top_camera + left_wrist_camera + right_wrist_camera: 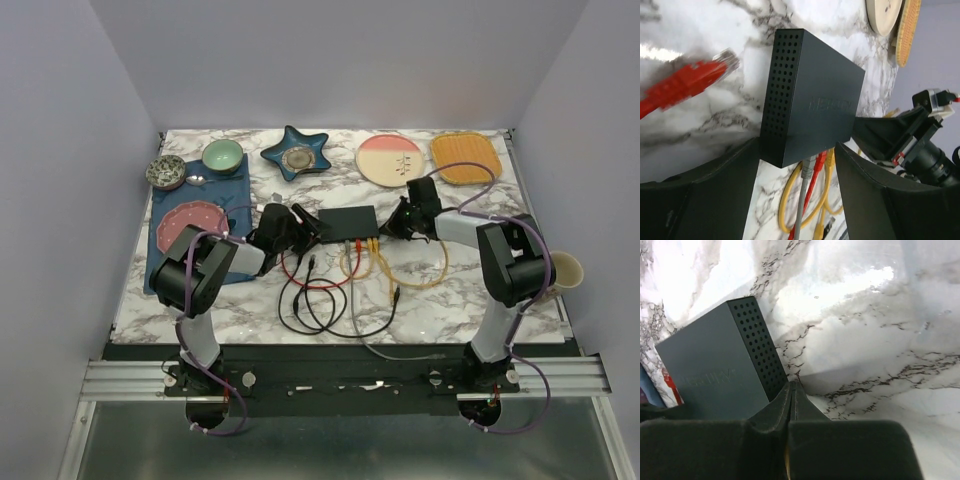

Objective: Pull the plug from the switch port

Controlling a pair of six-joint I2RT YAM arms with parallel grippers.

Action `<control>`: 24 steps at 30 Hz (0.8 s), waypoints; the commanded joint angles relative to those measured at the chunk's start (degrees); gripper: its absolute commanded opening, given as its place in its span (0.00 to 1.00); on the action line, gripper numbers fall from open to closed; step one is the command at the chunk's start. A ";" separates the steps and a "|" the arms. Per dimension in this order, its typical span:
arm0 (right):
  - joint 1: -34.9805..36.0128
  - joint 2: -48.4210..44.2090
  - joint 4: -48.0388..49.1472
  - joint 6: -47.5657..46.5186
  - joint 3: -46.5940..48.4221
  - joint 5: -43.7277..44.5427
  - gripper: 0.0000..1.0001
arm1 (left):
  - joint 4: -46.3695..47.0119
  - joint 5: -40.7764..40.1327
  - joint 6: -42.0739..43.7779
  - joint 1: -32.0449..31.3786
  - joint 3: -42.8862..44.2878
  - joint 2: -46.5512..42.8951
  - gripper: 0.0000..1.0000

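The black switch (348,221) lies flat mid-table. In the left wrist view, the switch (815,100) has a grey plug (810,167), a red plug (821,159) and a yellow plug (830,156) seated in its near edge. My left gripper (797,146) is open and straddles that corner, with the plugs between its fingers (715,195). It shows at the switch's left end in the top view (305,228). My right gripper (792,386) is shut and empty, its tips against the perforated right end of the switch (715,370). It also shows in the top view (393,225).
A loose red cable end (700,75) lies left of the switch. Black, red and yellow cables (330,295) loop in front of it. Behind stand a star dish (296,153), plates (390,158), an orange tray (466,157), a green bowl (223,155) and a blue mat (175,235). A cup (566,268) stands at the right edge.
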 commanded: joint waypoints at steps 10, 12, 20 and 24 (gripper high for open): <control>0.83 -7.81 -0.19 -1.61 -3.25 5.11 0.18 | -21.96 -11.56 3.59 2.53 -3.42 -16.89 0.77; 0.83 -9.75 0.77 -1.26 -4.84 5.21 0.25 | -25.74 -14.90 4.47 2.88 -1.92 -18.85 0.78; 0.74 -11.78 10.34 2.69 -14.15 -2.25 0.43 | -20.94 -0.01 6.67 0.95 10.99 -8.50 0.75; 0.83 -11.43 16.22 3.49 -18.55 -4.63 0.45 | -16.54 8.71 5.44 -2.30 16.53 -0.15 0.73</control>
